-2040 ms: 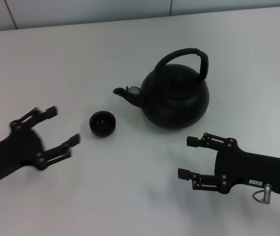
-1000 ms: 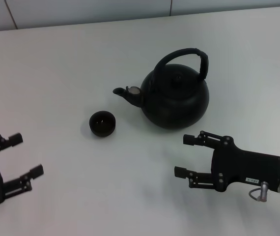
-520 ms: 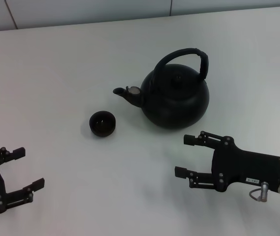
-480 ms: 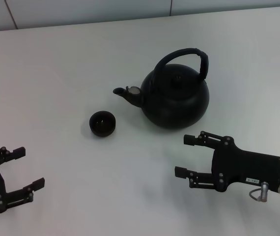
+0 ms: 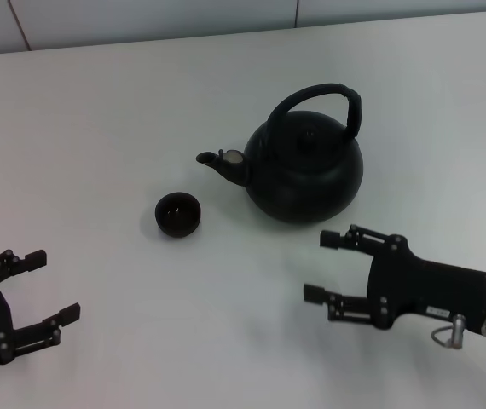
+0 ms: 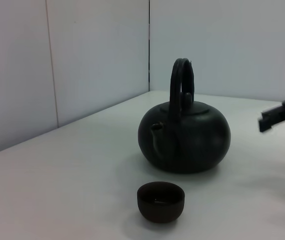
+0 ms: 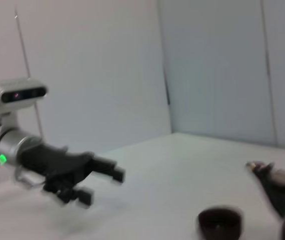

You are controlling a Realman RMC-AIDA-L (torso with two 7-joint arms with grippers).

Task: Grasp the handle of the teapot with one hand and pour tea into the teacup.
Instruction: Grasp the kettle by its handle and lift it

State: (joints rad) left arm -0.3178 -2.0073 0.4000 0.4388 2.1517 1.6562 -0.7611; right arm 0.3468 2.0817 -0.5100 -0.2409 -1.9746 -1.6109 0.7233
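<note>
The matte black teapot stands on the white table, spout pointing left, with its arched handle upright over the lid. The tiny black teacup sits just left of the spout. My right gripper is open and empty, low over the table in front of the teapot and apart from it. My left gripper is open and empty at the near left, well away from the cup. The left wrist view shows the teapot, handle and teacup. The right wrist view shows the teacup and the left gripper.
Pale wall panels stand at the table's far edge. The right gripper's fingertip shows beside the teapot in the left wrist view. Nothing else lies on the table.
My left gripper has pulled back from beside the teacup to the near left corner, still open. My right gripper has barely shifted. The teapot and cup have not moved.
</note>
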